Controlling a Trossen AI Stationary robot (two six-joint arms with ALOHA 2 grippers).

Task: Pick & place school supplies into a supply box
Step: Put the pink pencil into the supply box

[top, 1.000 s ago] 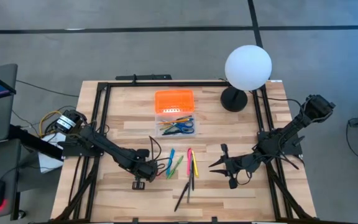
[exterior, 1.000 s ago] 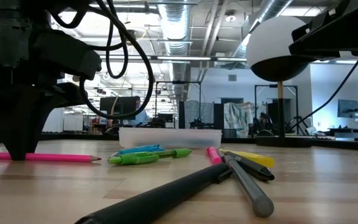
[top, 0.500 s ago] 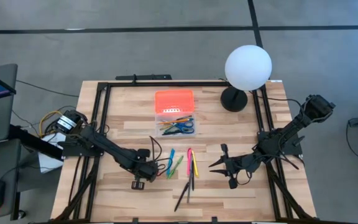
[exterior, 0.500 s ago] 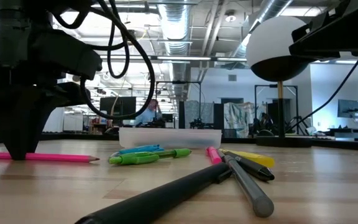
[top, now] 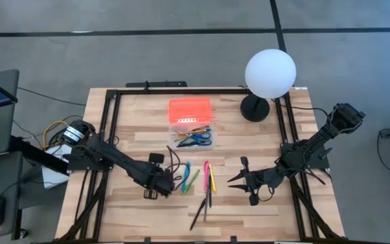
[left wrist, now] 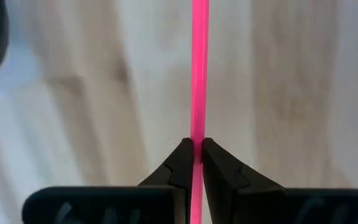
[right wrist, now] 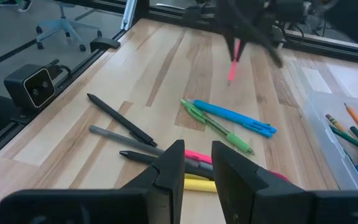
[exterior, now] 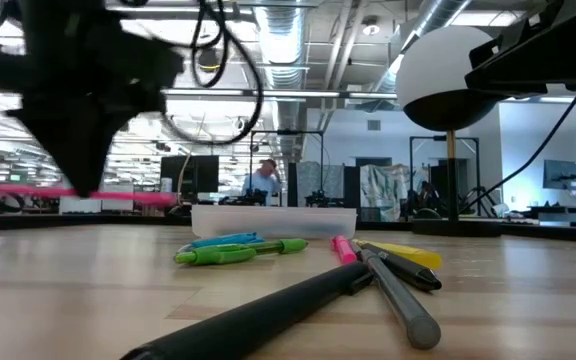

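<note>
Pink pencil (left wrist: 199, 74) pinched, clear of the table (top: 249, 207); no readable writing.
Left gripper (left wrist: 193, 151) clamped on it, near 2 pens (top: 190, 177); right gripper (right wrist: 197, 163) raised, fingers slightly apart.

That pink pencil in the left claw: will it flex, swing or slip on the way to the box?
The pink pencil looks straight and rigid, so flexing seems unlikely. It is thin and probably light. The left claw pinches only a narrow spot of it, so it could pivot or slide. In the low view it hangs roughly level above the table.
</note>
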